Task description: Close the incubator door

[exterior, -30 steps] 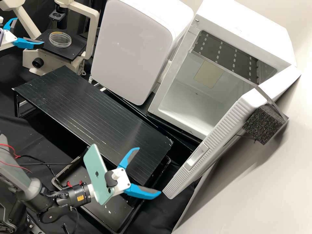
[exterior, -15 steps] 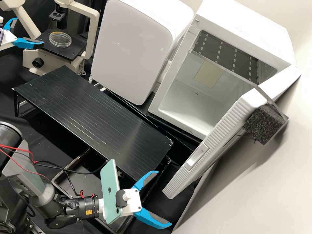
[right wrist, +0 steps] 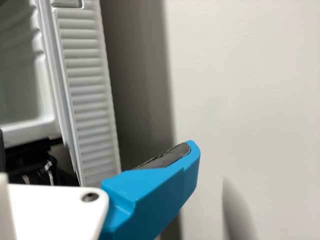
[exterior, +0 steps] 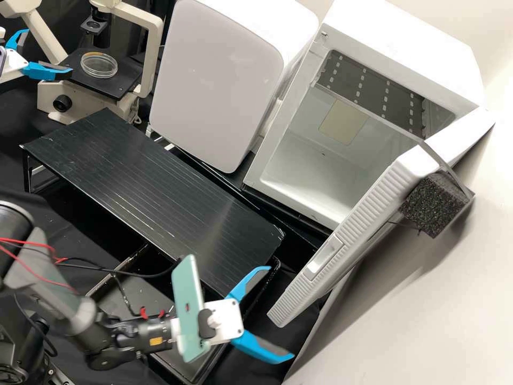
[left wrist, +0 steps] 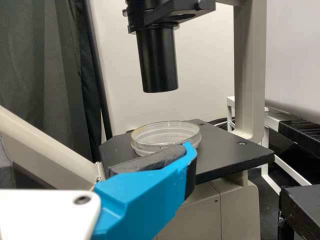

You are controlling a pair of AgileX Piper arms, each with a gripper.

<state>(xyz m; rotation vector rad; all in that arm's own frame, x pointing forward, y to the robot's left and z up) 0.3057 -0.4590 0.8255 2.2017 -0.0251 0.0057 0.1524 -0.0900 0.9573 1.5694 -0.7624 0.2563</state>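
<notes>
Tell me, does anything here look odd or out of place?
Two things look makeshift: a rough black foam-like block beside the open incubator door, and a pale green phone mounted behind the right gripper, unusual on a robot arm. I see no spill.

Bright light whitens the incubator's (exterior: 406, 45) top. Soft shadow falls on the wall (exterior: 422, 294) behind its door (exterior: 342, 238). In the high view, pale glare streaks the stand (exterior: 227, 214) left of the incubator; the phone (exterior: 187, 305), below-left of it, looks blurred.
</notes>
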